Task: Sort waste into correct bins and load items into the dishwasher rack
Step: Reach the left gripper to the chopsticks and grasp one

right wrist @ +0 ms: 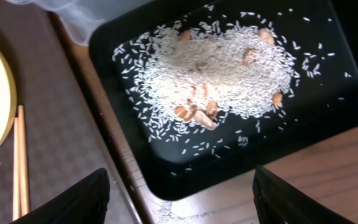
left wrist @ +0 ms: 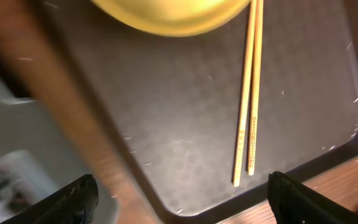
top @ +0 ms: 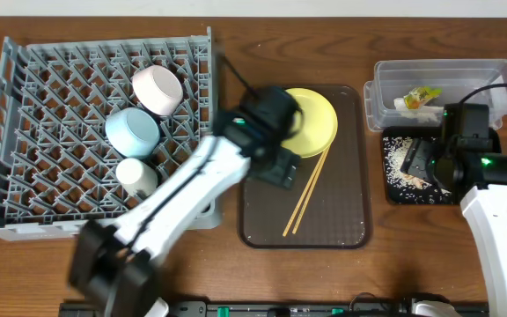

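We see a pair of pale wooden chopsticks (left wrist: 248, 93) lying side by side on a dark brown rectangular serving tray (left wrist: 166, 124). Fine dark marks near their lower ends are too small to read. A round yellow plate (top: 317, 119) sits at the tray's far end, just beside the chopsticks.

The left arm reaches diagonally past the rack's corner, and the left gripper (left wrist: 179, 202) hovers over the brown tray with its fingers spread wide and empty. The right gripper (right wrist: 179, 202), also spread and empty, hangs above a shallow black rectangular tray (right wrist: 328, 93) strewn with loose white rice grains (right wrist: 222, 68).

A crumpled green-and-orange snack wrapper (top: 422, 95) lies in the clear plastic rectangular tub (top: 491, 75). A white bowl (top: 157, 90), a light blue bowl (top: 132, 131) and a small pale cup (top: 136, 175) sit in the large grey pegged plastic rack (top: 51, 132).
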You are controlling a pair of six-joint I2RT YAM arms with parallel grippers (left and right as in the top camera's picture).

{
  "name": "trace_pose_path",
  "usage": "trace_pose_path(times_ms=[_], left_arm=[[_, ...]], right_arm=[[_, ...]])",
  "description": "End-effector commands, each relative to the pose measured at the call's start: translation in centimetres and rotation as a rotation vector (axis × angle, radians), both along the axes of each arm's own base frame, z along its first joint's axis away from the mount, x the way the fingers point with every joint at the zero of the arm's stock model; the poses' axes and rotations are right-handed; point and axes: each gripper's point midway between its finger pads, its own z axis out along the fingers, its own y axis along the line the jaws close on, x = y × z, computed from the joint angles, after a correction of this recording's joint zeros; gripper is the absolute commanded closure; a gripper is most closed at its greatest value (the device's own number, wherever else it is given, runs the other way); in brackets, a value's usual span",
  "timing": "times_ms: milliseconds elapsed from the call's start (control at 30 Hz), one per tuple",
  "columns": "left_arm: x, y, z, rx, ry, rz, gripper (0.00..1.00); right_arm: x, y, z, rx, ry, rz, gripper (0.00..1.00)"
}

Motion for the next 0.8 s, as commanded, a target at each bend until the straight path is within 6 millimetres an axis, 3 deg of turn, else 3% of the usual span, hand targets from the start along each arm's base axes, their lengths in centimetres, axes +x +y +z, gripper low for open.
trace_pose_path(times_ms=[0, 200, 433, 533, 767], left_arm=[[-1.5, -1.1, -3.6, 0.069, 0.075, -0.048, 0.12], [-3.4, -3.5, -7.9, 0.129, 0.134, -0.131, 0.12], [-4.1, -5.0, -11.0, 0.152, 0.150, -0.172, 0.12], [-3.7, -4.6, -11.7, 0.179, 0.138, -0.167, 0.19], [-3.4, -3.7, -11.1, 0.223, 0.111, -0.163, 0.20]], right_arm=[[0.0, -0.4, 0.6, -0.013, -0.018, -0.011, 0.28], [0.0, -0.4, 0.6, -0.013, -0.018, -0.011, 0.27], [-0.3, -0.4, 0.5, -0.013, -0.004, -0.011, 0.26], [-0.3, -0.4, 0.5, -0.013, -0.003, -0.011, 0.26], [-0.3, -0.4, 0.5, -0.012, -0.002, -0.010, 0.26]])
